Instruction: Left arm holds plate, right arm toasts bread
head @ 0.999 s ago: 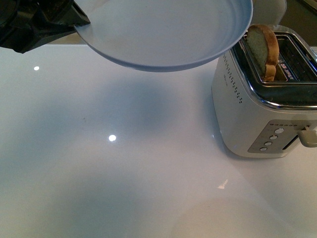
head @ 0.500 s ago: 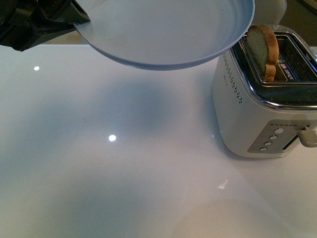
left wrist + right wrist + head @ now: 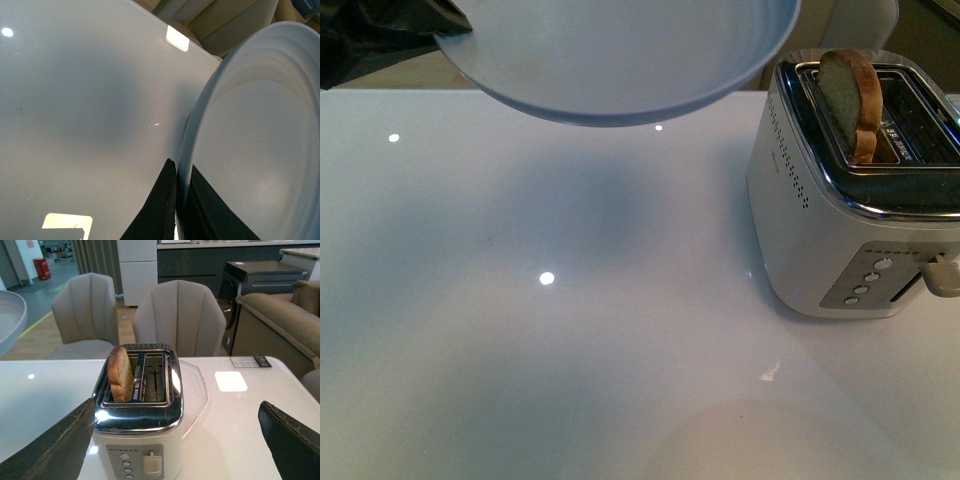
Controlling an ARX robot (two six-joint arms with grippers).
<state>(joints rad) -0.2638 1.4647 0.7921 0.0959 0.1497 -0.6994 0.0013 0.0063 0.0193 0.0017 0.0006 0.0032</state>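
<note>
The pale blue-white plate (image 3: 620, 60) hangs in the air over the far left of the table, empty. My left gripper (image 3: 176, 200) is shut on the plate (image 3: 250, 150) with a black finger on each side of its rim. In the front view only a dark part of the left arm (image 3: 370, 35) shows at the plate's left edge. The bread (image 3: 850, 100) stands upright in one slot of the white and chrome toaster (image 3: 840, 230), its rounded top sticking out. My right gripper (image 3: 182, 445) is open, in front of the toaster (image 3: 137, 440) and the bread (image 3: 121, 374), touching nothing.
The toaster's lever (image 3: 152, 462) and its row of buttons (image 3: 123, 466) face my right wrist. Its second slot (image 3: 154, 380) holds nothing. Beige chairs (image 3: 177, 315) stand behind the table's far edge. The white glossy table (image 3: 570, 320) spreads left of the toaster.
The plate has moved left and a little up, away from the toaster, so it no longer overlaps the toaster's corner. The bread and toaster have not moved.
</note>
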